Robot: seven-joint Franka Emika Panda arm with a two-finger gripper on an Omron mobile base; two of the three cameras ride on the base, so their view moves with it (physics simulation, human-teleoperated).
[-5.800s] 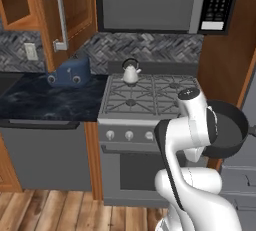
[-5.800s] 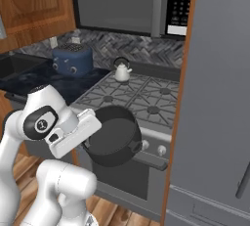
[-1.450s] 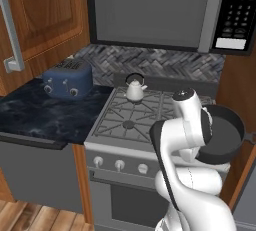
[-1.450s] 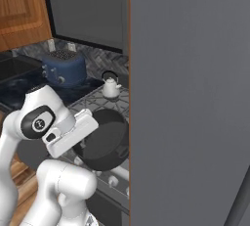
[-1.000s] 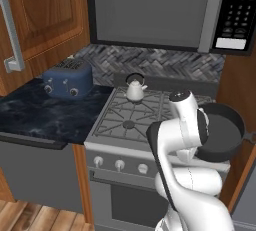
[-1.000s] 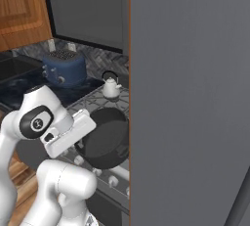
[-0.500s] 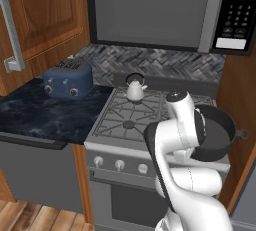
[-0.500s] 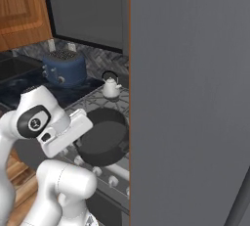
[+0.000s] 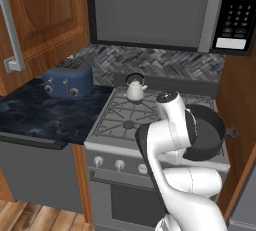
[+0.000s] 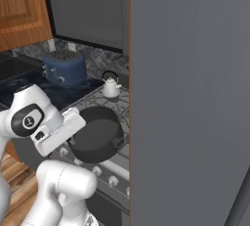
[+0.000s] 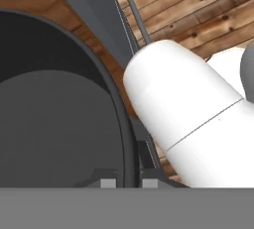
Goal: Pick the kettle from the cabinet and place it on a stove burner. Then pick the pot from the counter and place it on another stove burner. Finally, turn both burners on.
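The dark grey pot (image 9: 208, 133) (image 10: 98, 135) hangs level over the right front part of the grey range (image 9: 116, 125). My gripper (image 11: 129, 180) is shut on the pot's rim (image 11: 125, 124), one fingertip inside the wall and one outside. Whether the pot touches the grate I cannot tell. On the back left burner stands the small white kettle (image 9: 134, 88) (image 10: 111, 88), upright. The wooden wall cabinet (image 9: 46, 21) with its silver bar handle hangs at upper left, door closed.
A blue toaster (image 9: 67, 78) (image 10: 63, 67) stands on the dark marbled counter (image 9: 44, 118) left of the range. A microwave (image 9: 165, 10) hangs above the burners. A tall grey panel (image 10: 190, 98) rises close on the right. Round knobs (image 9: 120, 164) line the range front.
The arm has swung the pot a little to the left, further in over the range's right side. Kettle and toaster have stayed put.
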